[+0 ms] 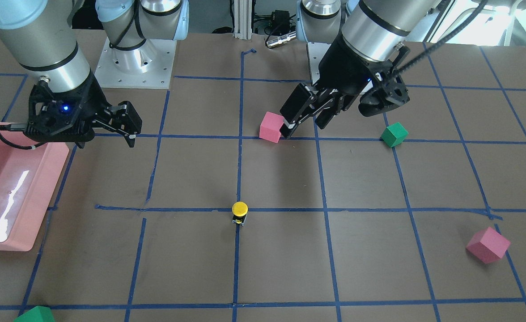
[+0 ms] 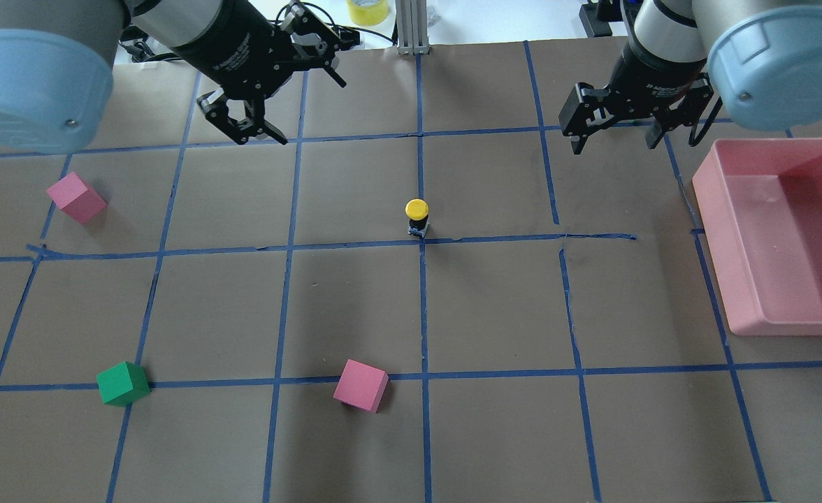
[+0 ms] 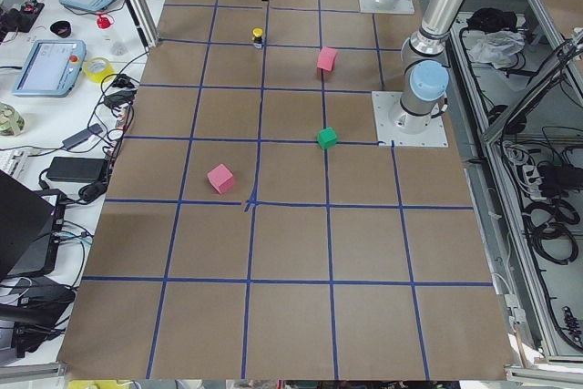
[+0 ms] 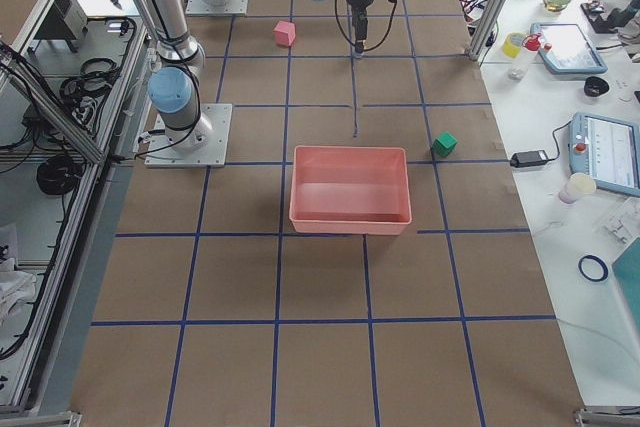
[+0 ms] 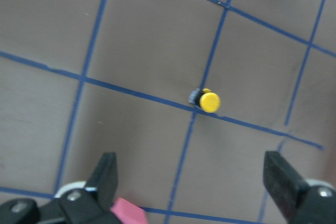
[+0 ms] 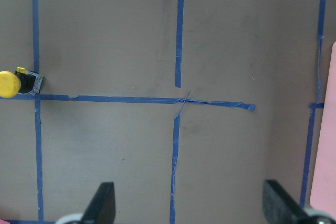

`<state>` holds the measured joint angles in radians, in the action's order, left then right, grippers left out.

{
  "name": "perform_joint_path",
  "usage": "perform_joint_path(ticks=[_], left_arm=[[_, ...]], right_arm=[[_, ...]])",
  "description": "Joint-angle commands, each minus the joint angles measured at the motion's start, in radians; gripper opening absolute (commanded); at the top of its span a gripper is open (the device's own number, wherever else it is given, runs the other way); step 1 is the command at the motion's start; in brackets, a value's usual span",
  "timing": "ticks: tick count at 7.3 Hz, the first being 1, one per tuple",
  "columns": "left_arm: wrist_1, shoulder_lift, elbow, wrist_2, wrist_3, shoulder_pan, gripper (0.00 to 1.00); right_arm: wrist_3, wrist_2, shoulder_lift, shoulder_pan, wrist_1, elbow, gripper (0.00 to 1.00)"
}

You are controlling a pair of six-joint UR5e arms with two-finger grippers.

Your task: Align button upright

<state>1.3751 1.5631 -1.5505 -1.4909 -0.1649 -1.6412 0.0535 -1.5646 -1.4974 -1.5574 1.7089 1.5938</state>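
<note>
The button (image 2: 416, 216) stands with its yellow cap up and its black body on the pale base, on a blue tape crossing mid-table. It also shows in the front view (image 1: 239, 212), the left wrist view (image 5: 207, 100) and at the left edge of the right wrist view (image 6: 16, 83). My left gripper (image 2: 299, 105) hangs open and empty above the table, well away from the button, near a pink cube (image 1: 272, 127). My right gripper (image 2: 614, 143) is open and empty, off to the button's other side, beside the pink tray (image 2: 715, 230).
A green cube (image 2: 123, 383) and a second pink cube (image 2: 77, 197) lie on my left side. Another green cube (image 1: 35, 315) sits at the far table edge. Blue tape lines grid the brown table.
</note>
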Motion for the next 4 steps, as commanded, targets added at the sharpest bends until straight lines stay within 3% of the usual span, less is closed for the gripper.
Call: perform_joint_path(ticks=[1, 4], left_arm=[[-0.004, -0.028, -0.025, -0.074, 0.284, 0.014, 1.00], [-0.011, -0.029, -0.033, -0.058, 0.285, 0.073, 1.00]], right_arm=[[0.000, 0.000, -0.001, 0.000, 0.000, 0.000, 1.00], [0.000, -0.003, -0.001, 0.000, 0.002, 0.000, 1.00]])
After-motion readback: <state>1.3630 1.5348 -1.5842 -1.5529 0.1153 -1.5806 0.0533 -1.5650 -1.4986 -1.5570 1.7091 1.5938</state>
